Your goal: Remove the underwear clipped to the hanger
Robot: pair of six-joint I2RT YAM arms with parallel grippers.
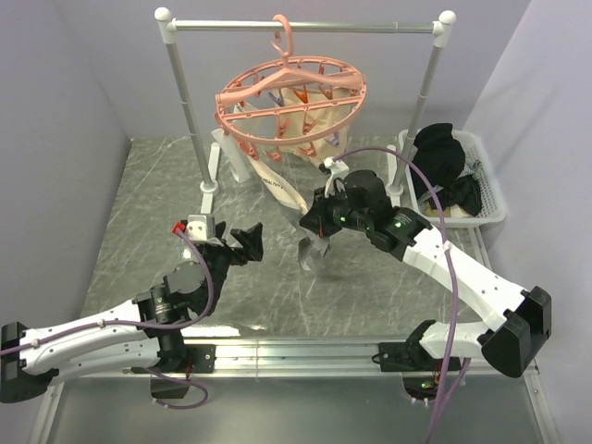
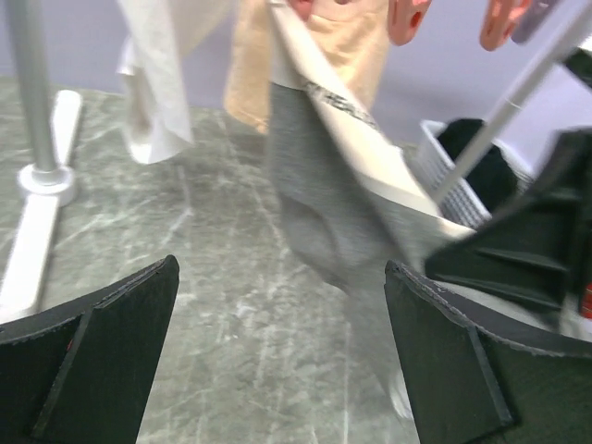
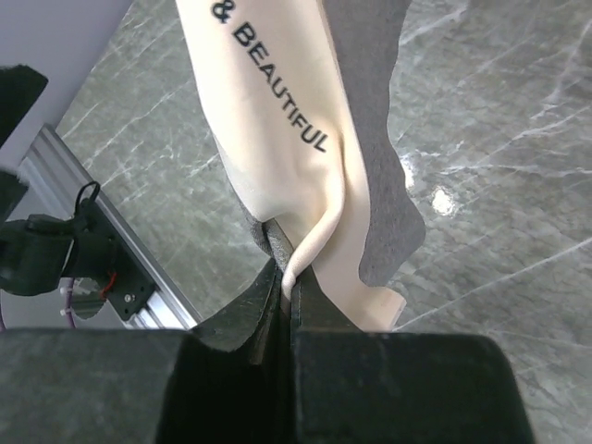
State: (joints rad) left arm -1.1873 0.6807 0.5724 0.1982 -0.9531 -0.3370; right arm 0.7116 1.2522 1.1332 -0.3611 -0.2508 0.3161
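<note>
So the right gripper is pinching the underwear hard, jaws squeezed together on a fold of the cream waistband (the one printed "& BEAUTIFUL"), with the grey part hanging just beside the fingers. The band is stretching up at a slant from that pinch toward the pink hanger, which is dangling from the metal rail. More cream pieces are hanging inside the ring. The left gripper is sitting spread wide and holding nothing, high over the table, pointing at the grey cloth but apart from it. Black garments are lying in the white basket on the right.
</note>
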